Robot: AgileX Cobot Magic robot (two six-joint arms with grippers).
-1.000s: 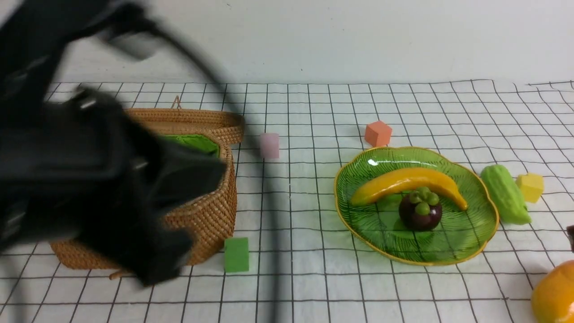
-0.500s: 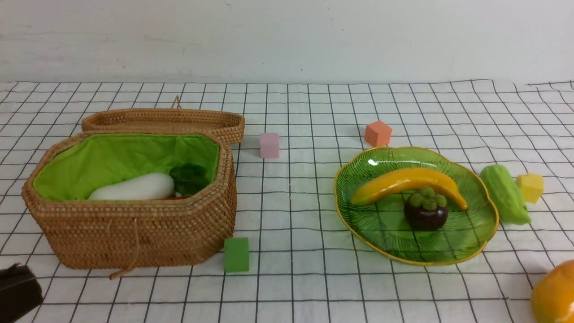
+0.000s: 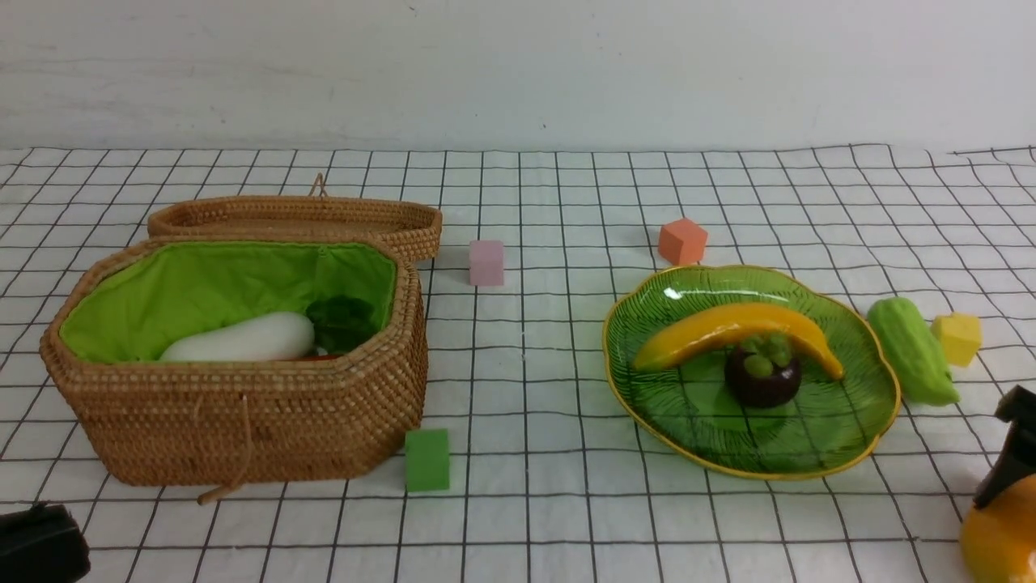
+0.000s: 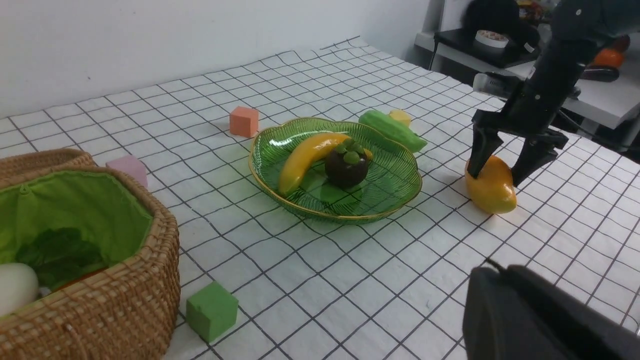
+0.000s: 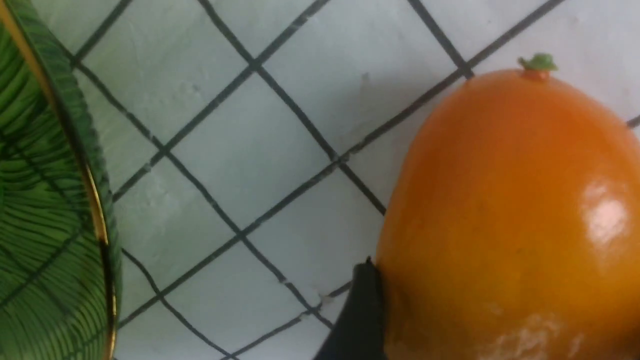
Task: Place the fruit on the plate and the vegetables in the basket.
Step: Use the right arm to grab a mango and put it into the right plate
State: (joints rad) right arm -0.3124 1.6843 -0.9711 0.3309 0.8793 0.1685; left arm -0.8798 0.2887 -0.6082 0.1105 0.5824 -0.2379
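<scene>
Left arm is out of the basket (image 3: 243,421) now and parked at the near-left corner. The left fingers (image 3: 39,541) are closed, with nothing seen in them. The eggplant (image 3: 243,338) lies in the green lining, so that drop looks done. The right side has just come in: the right fingers (image 4: 481,147) have spread wide and dropped over the mango (image 4: 492,192). It lies on the surface (image 3: 526,389) at near right, just off the near-right rim of the plate (image 3: 809,474). The mango sits between the two fingers, one on each flank, and the right wrist view shows one finger touching its side. Not clamped yet. The mangosteen (image 3: 762,374) has rolled a bit and now leans on the banana (image 3: 732,328), both plated. My read is that the mango is the last fruit: close, lift, carry left onto the plate. The gourd (image 3: 913,350) is still on the surface just right of the plate, beside a yellow cube (image 3: 957,338), and still owed to the basket.
</scene>
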